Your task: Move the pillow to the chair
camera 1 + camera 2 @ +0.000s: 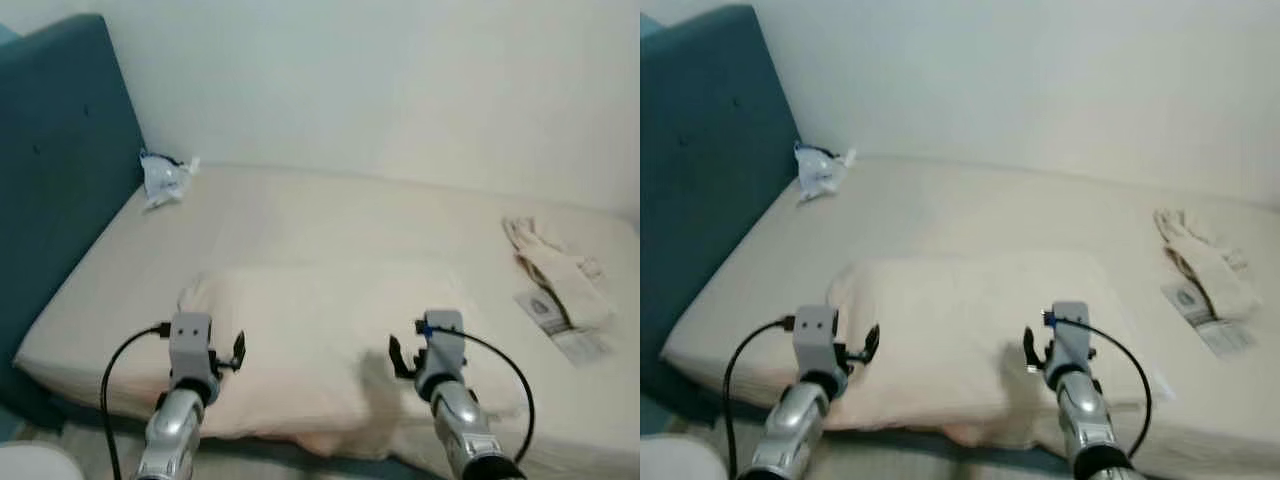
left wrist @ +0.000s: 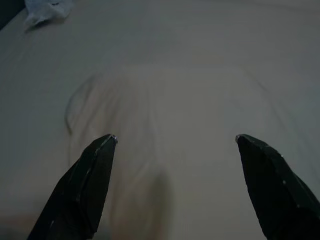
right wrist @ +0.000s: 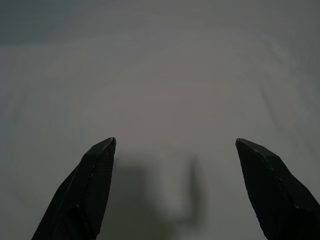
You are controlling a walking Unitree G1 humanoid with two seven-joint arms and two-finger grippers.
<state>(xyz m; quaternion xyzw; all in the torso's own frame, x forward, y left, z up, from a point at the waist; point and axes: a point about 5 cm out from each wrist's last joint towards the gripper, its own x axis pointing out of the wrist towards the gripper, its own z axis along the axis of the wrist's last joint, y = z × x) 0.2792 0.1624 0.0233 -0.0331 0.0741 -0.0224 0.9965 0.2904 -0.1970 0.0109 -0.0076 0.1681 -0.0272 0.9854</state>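
On mattress (image 1: 320,215), near front edge, pillow (image 1: 330,340) lies flat at my 12 o'clock. Left gripper (image 2: 175,145) hovers above pillow's 9 o'clock end, fingers spread wide, nothing between them. Right gripper (image 3: 175,145) hovers above 3 o'clock part, also spread, empty. I judge step in hand: pre-grasp approach, no contact yet. Next move calls for lowering both grippers, closing on pillow edges, lifting evenly. Crumpled wrapper (image 1: 160,180) at 10 o'clock, by headboard (image 1: 60,160); folded cloth (image 1: 560,270) at 2 o'clock, well apart.
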